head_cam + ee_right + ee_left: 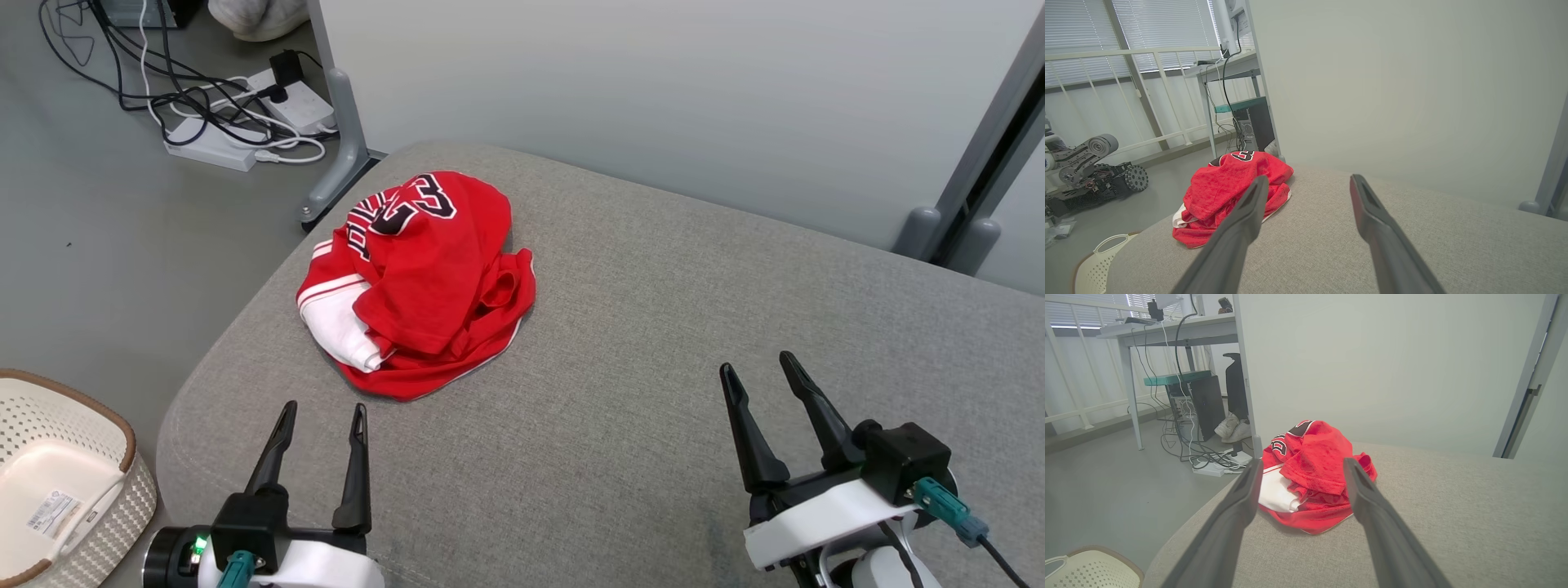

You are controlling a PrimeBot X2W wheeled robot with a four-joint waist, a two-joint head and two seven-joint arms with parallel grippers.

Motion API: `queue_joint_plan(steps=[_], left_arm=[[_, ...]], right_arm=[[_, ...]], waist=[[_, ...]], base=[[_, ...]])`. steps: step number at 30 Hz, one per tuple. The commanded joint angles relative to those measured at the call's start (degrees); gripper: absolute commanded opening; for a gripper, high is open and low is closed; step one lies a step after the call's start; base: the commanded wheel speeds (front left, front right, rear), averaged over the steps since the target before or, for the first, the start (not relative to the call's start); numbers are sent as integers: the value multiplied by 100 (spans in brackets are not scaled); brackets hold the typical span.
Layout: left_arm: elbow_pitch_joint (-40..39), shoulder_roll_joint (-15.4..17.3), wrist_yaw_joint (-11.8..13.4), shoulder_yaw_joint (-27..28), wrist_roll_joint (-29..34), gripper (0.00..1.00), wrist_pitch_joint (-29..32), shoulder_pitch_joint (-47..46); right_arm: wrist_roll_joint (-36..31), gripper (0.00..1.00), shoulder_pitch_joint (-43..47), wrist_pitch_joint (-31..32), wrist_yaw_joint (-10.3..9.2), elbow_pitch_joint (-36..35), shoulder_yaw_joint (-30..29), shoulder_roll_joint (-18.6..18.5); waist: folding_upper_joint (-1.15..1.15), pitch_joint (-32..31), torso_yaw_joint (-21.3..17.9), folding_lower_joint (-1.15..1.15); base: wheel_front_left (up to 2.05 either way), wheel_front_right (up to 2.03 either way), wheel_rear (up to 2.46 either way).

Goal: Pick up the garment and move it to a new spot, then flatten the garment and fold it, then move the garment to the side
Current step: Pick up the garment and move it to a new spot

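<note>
Garment [420, 282]: red jersey, crumpled, upper-left of centre on grey cushion [653, 343]. Left gripper [322, 418], right gripper [766, 374]: wide, empty. Advice: pinch a raised fold, lift clear.

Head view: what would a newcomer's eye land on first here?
The crumpled red-and-white sports jersey, heaped near the far left corner of the grey fabric cushion. Next, the dark-fingered left gripper and right gripper, both open and empty, near the front edge. A white perforated basket sits on the floor at lower left.

Basket [124, 494] cut by left edge; its label [61, 509] unreadable. Garment [424, 278] lettering partly buried in folds.
</note>
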Motion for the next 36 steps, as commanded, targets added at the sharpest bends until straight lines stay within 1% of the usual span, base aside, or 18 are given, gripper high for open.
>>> queue_joint_plan(steps=[1, 18, 23, 29, 32, 36], left_arm=[[-34, 16, -15, 52, 42, 100, -24, 40], [-62, 17, 44, 84, 29, 100, -23, 32], [-75, 18, 51, 93, -40, 100, -23, -22], [69, 44, -126, 254, -55, 100, -17, -268], [298, 66, -302, 415, -223, 100, -14, -508], [762, 220, -548, 578, -423, 100, 27, -1176]], right_arm=[[48, 100, -27, -28, -2, 14, 27, -32], [75, 100, -37, -29, -1, 63, 63, -31], [-4, 100, -59, -28, -2, 26, 58, -31], [-197, 100, -257, -29, -2, -42, 48, -33], [-433, 100, -374, -28, -2, -28, -44, -35], [-678, 100, -637, -28, -2, -87, -159, -33]], waist=[[0, -5, 36, 0], [0, -39, 20, 0], [0, 53, 0, 0], [0, 445, -192, 0], [0, 714, -297, 0], [0, 1127, -470, 0]], base=[[0, 0, 0], [0, 0, 0], [0, 0, 0], [0, 0, 0], [0, 0, 0], [0, 0, 0]])
